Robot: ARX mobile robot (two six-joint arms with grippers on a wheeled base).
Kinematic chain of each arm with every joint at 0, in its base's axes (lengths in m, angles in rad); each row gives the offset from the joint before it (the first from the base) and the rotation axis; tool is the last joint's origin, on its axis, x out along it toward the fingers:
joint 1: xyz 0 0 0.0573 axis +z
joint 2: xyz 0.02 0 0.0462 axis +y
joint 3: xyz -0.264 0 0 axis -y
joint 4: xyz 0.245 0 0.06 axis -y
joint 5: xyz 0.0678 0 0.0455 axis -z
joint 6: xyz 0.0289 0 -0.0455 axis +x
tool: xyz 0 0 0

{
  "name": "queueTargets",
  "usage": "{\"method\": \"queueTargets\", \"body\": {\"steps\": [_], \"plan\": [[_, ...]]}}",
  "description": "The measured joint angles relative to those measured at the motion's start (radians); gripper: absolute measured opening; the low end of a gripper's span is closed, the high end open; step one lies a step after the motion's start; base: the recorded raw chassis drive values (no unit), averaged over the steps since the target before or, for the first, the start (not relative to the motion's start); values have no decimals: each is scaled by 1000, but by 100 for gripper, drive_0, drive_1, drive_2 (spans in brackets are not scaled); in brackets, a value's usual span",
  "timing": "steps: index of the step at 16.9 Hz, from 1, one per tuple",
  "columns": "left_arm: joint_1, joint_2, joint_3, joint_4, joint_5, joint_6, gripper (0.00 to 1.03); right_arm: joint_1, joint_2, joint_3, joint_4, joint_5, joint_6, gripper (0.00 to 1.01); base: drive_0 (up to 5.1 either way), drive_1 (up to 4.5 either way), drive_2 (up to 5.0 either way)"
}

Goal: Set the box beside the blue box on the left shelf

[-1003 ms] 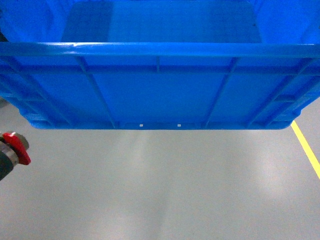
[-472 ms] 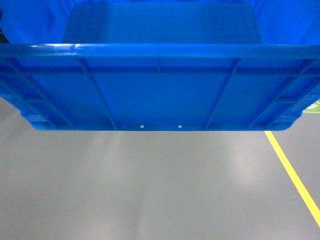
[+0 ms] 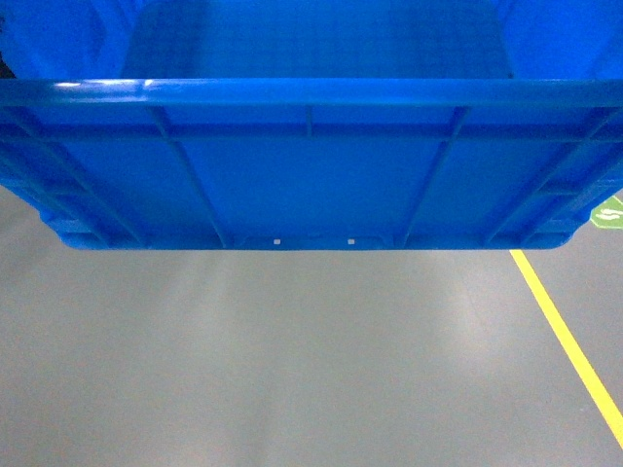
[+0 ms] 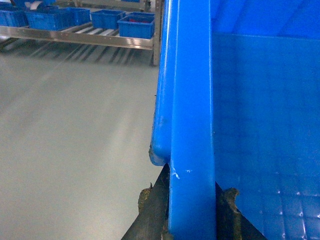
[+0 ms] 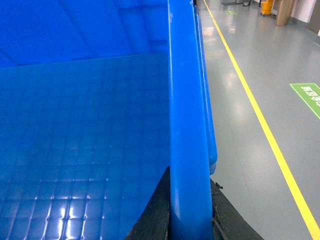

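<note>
A: Left end effector (image 4: 192, 212): state?
B: Clamped on the left rim of the blue crate (image 3: 311, 175), one dark finger (image 4: 152, 212) outside the wall, one inside. Right end effector (image 5: 190, 210): likewise closed on the right rim, a finger each side.

A: Crate, location?
B: Carried between both arms, clear of the grey floor (image 3: 292, 370), open top up, near wall facing the head camera. Its long axis runs left to right across the robot's front, one end effector at each short end.

A: Left shelf?
B: Seen only in the left wrist view: steel roller rack (image 4: 80, 37), well apart, ahead and off the crate's left side, carrying small blue bins (image 4: 135, 26). Left arm is the nearer. Judgement: the base must travel that way before any set-down.

A: Change from earlier head frames?
B: Grip and crate pose unchanged. Yellow floor line (image 3: 569, 345) has slid leftward in view; a green floor marking (image 3: 608, 211) has appeared at right; the red object at lower left is gone. Judgement: base turning or driving.
</note>
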Motion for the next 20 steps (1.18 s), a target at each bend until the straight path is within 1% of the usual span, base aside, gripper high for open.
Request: {"method": "queueTargets", "body": {"steps": [20], "plan": [[0, -3, 0, 1, -1, 3, 8, 0, 0, 0, 0, -1, 0, 8, 2, 427, -424]]}}
